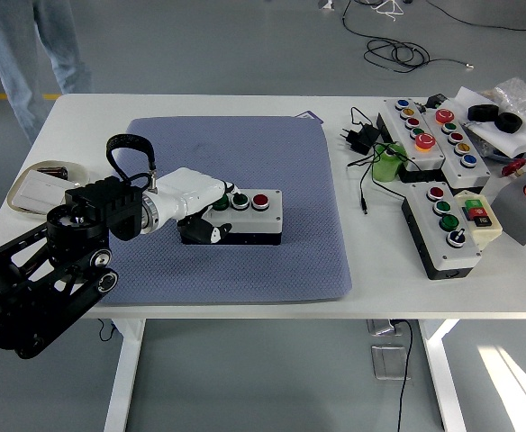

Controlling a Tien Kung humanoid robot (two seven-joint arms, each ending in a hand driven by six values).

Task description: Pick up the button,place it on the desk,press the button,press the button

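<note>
A grey button box (249, 216) with a black base is held above the blue-grey mat (272, 153). It carries two green buttons (240, 200) and a red button (261, 200) on top. My left hand (211, 209), white with black finger parts, comes in from the left and grips the box's left end. Its fingers curl over the leftmost green button and down the box's front side. The arm (74, 243) is black. My right arm is not in view.
Several other button boxes (430, 130) (443, 229) lie at the right with a black plug and cable (364, 137), a green cup (389, 165) and packaging. A tray with a card (38, 186) sits at the left. A person's legs (29, 45) stand at the far left.
</note>
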